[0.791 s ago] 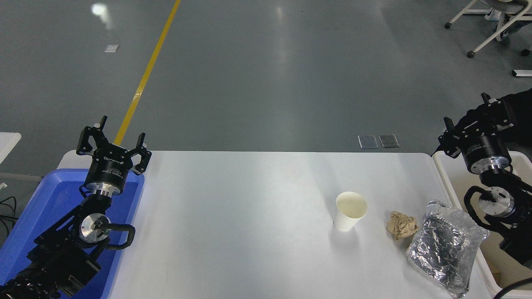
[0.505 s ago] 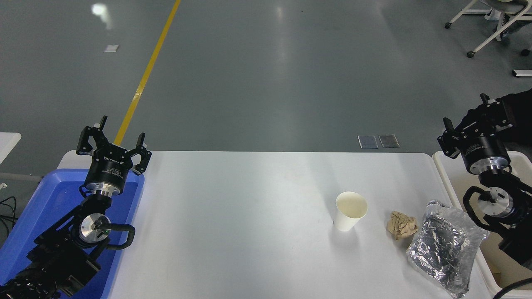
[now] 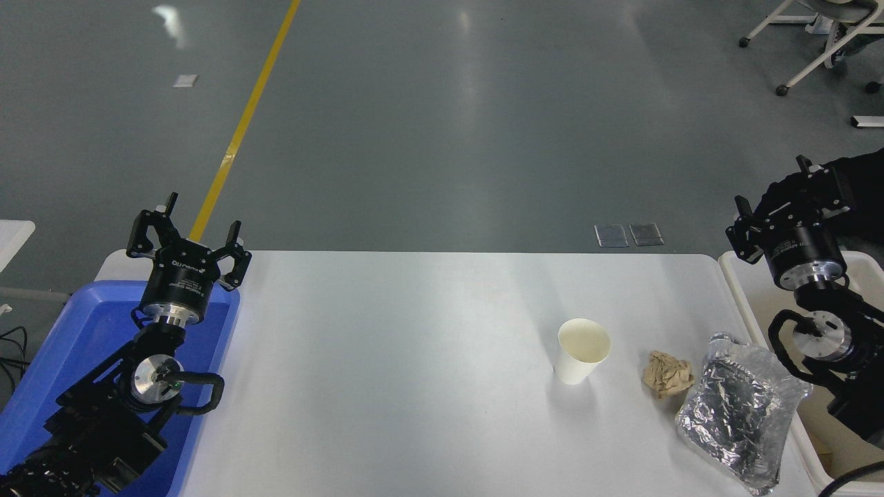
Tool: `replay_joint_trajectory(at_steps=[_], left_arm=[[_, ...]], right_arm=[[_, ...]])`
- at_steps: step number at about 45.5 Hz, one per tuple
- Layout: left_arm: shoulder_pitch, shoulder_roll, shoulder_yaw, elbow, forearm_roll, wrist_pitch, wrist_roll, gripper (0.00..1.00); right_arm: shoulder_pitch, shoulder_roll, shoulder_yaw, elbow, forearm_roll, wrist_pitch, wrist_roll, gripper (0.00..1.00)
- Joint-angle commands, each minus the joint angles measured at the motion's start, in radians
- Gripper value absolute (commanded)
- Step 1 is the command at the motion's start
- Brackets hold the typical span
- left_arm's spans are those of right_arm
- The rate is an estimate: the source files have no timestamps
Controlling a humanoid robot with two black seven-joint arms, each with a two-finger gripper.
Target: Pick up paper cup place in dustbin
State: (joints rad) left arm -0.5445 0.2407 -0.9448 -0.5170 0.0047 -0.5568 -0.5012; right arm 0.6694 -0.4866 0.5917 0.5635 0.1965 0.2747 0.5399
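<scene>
The white paper cup (image 3: 582, 350) stands upright on the white table (image 3: 414, 359), right of centre. The cream-white dustbin (image 3: 742, 290) sits off the table's right edge, mostly hidden by my right arm. My right gripper (image 3: 772, 185) is open and empty, held above the bin's far corner, up and to the right of the cup. My left gripper (image 3: 185, 221) is open and parked at the lower left, over the blue bin.
A crumpled tan paper ball (image 3: 667, 373) lies right of the cup, and a crinkled silver foil bag (image 3: 739, 411) lies beside it near the dustbin. A blue bin (image 3: 76, 345) sits at the table's left end. A wheeled chair (image 3: 822, 41) stands on the grey floor beyond.
My right gripper has barely moved. The cup and my left arm have not moved.
</scene>
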Motion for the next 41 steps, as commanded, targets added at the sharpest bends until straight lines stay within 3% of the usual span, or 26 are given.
replay_joint_trajectory(at_steps=[1, 41], left_arm=[[0.000, 0.000, 0.000, 0.000, 0.000, 0.000, 0.000, 0.98], [0.000, 0.000, 0.000, 0.000, 0.000, 0.000, 0.000, 0.98]], right_arm=[[-0.002, -0.004, -0.004, -0.001, 0.000, 0.001, 0.000, 1.00], [-0.004, -0.049, -0.007, 0.001, 0.000, 0.001, 0.000, 1.00]])
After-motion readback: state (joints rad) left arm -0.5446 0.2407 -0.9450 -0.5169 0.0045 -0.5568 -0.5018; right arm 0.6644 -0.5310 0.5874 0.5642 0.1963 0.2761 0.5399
